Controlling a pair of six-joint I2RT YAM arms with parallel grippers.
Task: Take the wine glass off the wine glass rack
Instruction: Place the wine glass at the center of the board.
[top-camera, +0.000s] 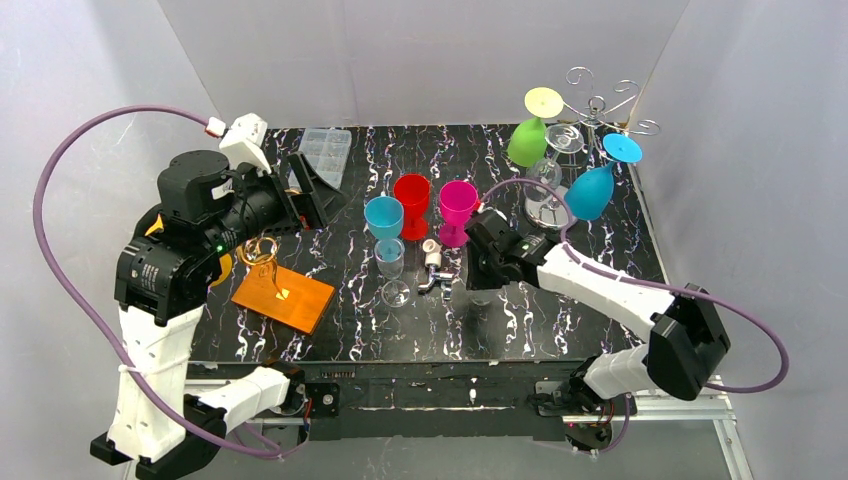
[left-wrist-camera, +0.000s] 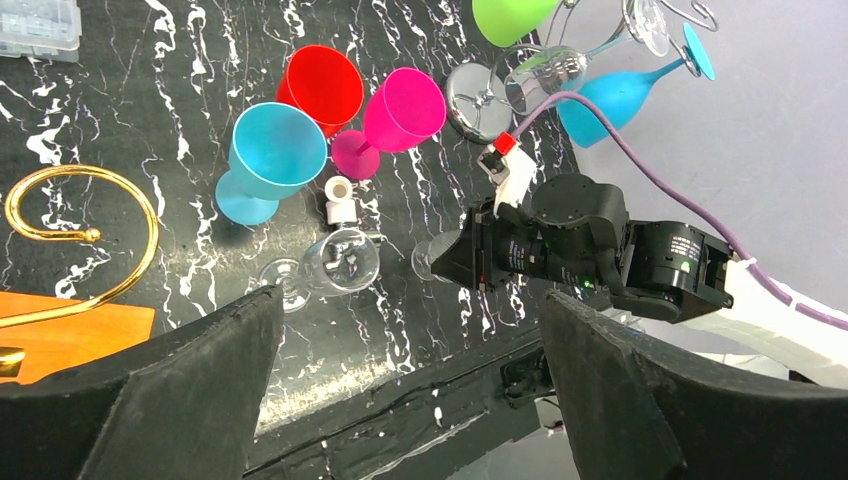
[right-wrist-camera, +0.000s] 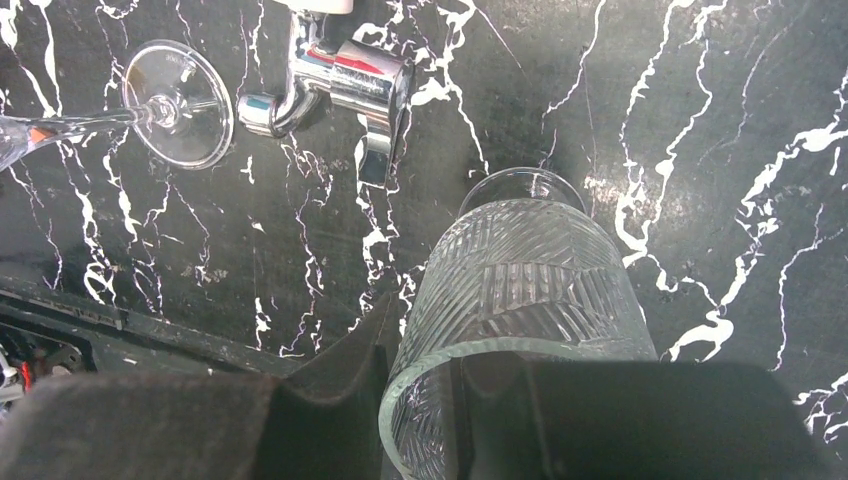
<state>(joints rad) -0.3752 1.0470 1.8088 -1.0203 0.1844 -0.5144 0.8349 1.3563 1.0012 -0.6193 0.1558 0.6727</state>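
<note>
The wire wine glass rack (top-camera: 600, 105) stands at the back right. A green glass (top-camera: 527, 140), a blue glass (top-camera: 592, 188) and a clear one (top-camera: 548, 170) hang upside down from it. My right gripper (right-wrist-camera: 440, 350) is low over the front middle of the table, shut on the rim of a clear cut-pattern wine glass (right-wrist-camera: 520, 290). One finger is inside the bowl and one outside. The glass's foot (right-wrist-camera: 520, 185) points down at the table. My left gripper (left-wrist-camera: 410, 300) hovers at the left, wide open, nothing between its fingers.
Red (top-camera: 411, 200), magenta (top-camera: 457, 205) and cyan (top-camera: 383, 220) glasses stand mid-table. In front of them are a plain clear glass (top-camera: 392, 265) and a chrome tap fitting (right-wrist-camera: 340, 85). At the left are an orange board (top-camera: 285, 295) with a gold hoop and a plastic box (top-camera: 326, 152).
</note>
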